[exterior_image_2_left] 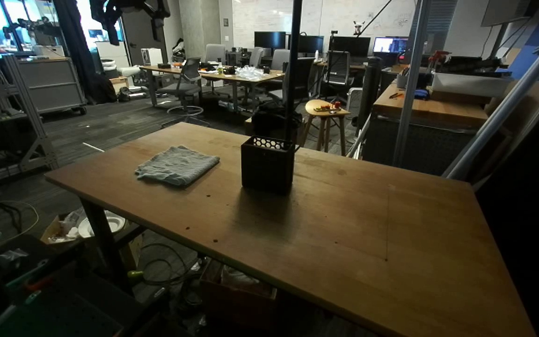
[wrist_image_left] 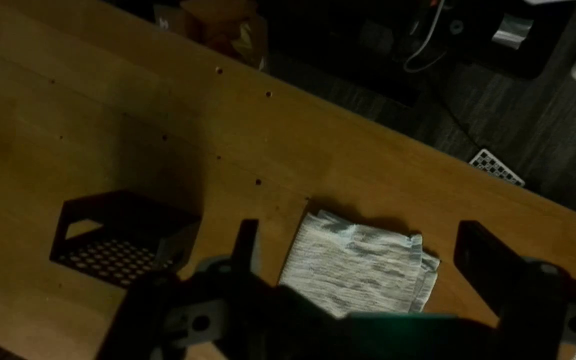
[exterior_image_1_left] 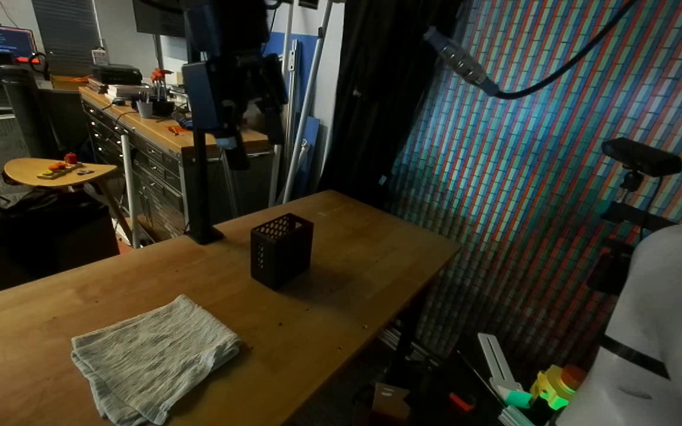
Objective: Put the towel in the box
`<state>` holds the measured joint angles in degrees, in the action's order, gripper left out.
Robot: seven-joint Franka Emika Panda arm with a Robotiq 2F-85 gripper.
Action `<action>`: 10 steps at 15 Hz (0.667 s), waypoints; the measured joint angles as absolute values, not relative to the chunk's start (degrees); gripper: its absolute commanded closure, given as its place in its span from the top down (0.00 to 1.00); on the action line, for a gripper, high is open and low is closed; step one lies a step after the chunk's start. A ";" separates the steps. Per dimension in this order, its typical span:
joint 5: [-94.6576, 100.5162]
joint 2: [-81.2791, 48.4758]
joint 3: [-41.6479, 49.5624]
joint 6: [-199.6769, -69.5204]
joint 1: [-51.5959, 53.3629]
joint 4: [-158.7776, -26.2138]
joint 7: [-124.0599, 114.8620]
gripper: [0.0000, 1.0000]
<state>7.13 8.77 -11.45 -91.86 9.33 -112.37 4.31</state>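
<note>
The towel [exterior_image_1_left: 154, 355] is light grey and lies folded flat on the table. It also shows in an exterior view [exterior_image_2_left: 176, 166] and in the wrist view [wrist_image_left: 355, 267], where my gripper hides its lower part. The box [exterior_image_1_left: 282, 251] is small, black and open-topped, with round holes in its walls. It stands upright beside the towel in an exterior view [exterior_image_2_left: 267, 166] and at the left in the wrist view [wrist_image_left: 128, 230]. My gripper [exterior_image_1_left: 255, 145] is open and empty, high above the table. In the wrist view its fingers [wrist_image_left: 359, 237] are wide apart on either side of the towel.
The wooden table [exterior_image_2_left: 344, 224] bears the towel and box. A black post [exterior_image_1_left: 199, 183] rises at the table's edge near the box. A cable with a connector [exterior_image_1_left: 465, 68] hangs in the air in an exterior view. A black curtain [exterior_image_1_left: 376, 100] hangs behind the table's end.
</note>
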 measured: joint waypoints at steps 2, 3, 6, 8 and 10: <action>9.99 5.25 -12.60 -96.07 10.51 -110.72 4.69 1.00; 11.26 3.53 -13.06 -98.04 10.98 -109.89 4.82 1.00; 14.67 -1.38 -13.59 -103.42 12.05 -107.32 5.62 1.00; 15.97 -4.21 -13.59 -106.15 12.38 -105.63 6.87 1.00; 16.56 -6.61 -13.59 -108.42 12.47 -104.13 8.68 1.00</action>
<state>16.56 -6.61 -13.59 -108.42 12.47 -104.13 8.68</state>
